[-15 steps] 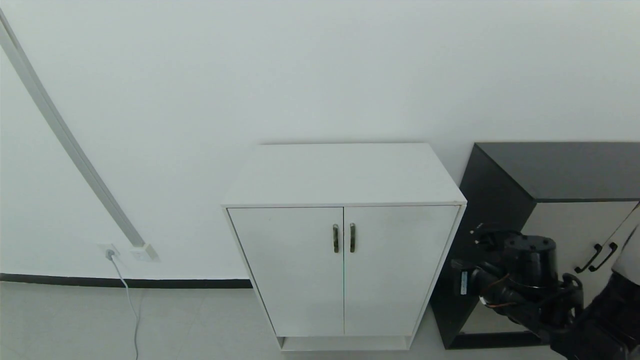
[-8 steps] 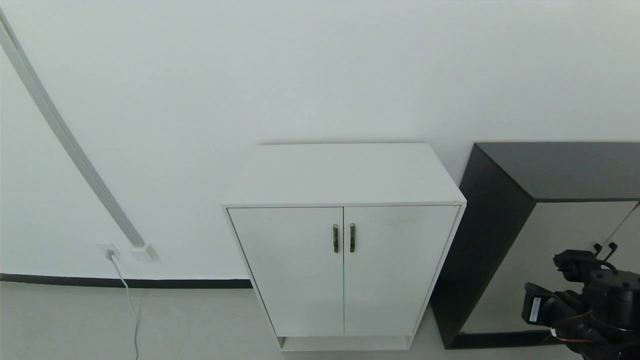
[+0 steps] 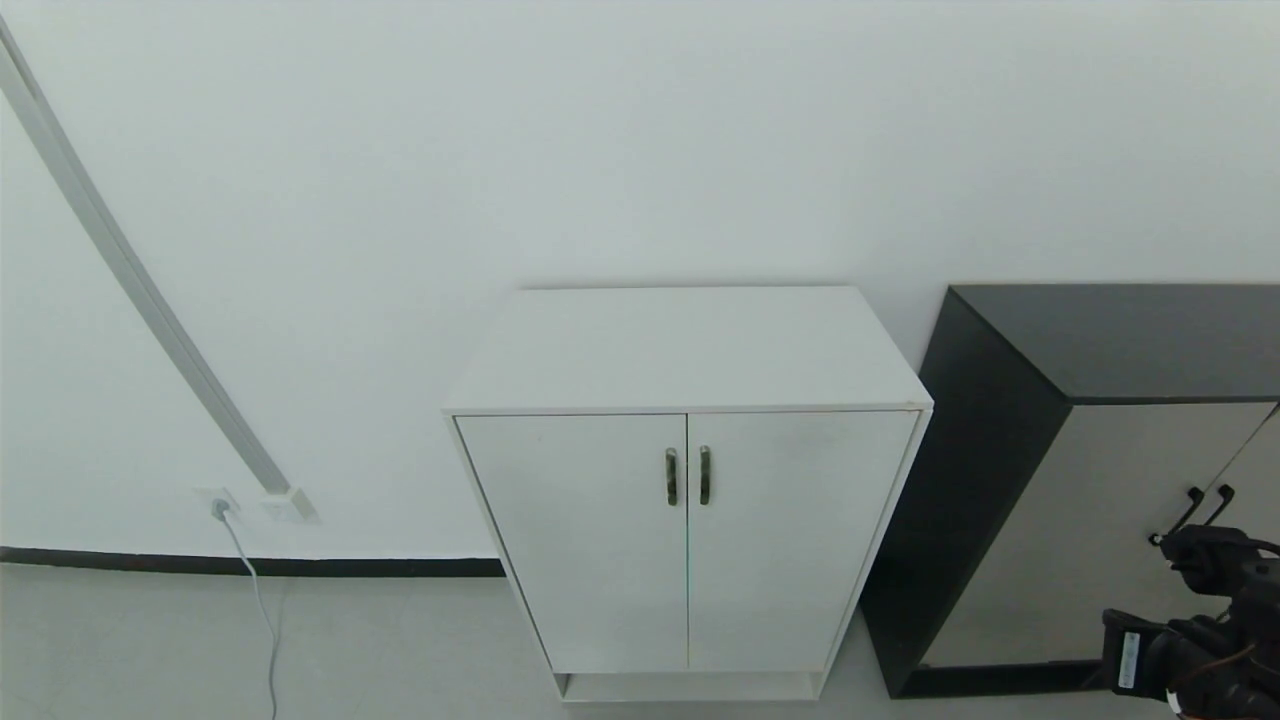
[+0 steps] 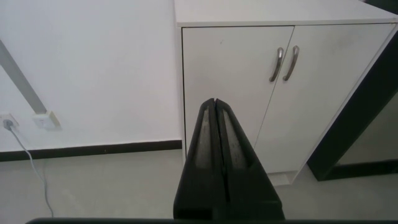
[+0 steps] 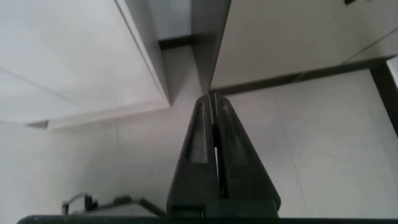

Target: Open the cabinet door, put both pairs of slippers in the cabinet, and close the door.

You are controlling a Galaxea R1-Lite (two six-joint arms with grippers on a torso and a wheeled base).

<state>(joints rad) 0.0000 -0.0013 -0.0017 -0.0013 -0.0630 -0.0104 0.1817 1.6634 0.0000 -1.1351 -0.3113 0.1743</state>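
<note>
Head view first: white cabinet backed against the wall, both doors shut flush, pair of handles upright side by side at the middle seam. Just beside it on the robot's right, a black cabinet with a mirror-like front. Off to the left on the wall, a socket with a cable hanging down to the floor. Right arm low in the right corner, in front of the black cabinet and well apart from the white one. Can't tell from up there how its gripper stands.

Over to the left wrist view for a closer angle: left gripper squeezed fully together, holding nothing, aimed at the left door and clear of it. Shut doors and both handles from lower down here, socket off to one side.

Right wrist view adds the ground-level detail: right gripper also pinched closed and empty, pointed down at the floor. Just past its tip, the narrow gap between the white cabinet's bottom corner and the black one's dark side panel. Some small dark thing near the gripper body at the frame edge, too unclear to name.
</note>
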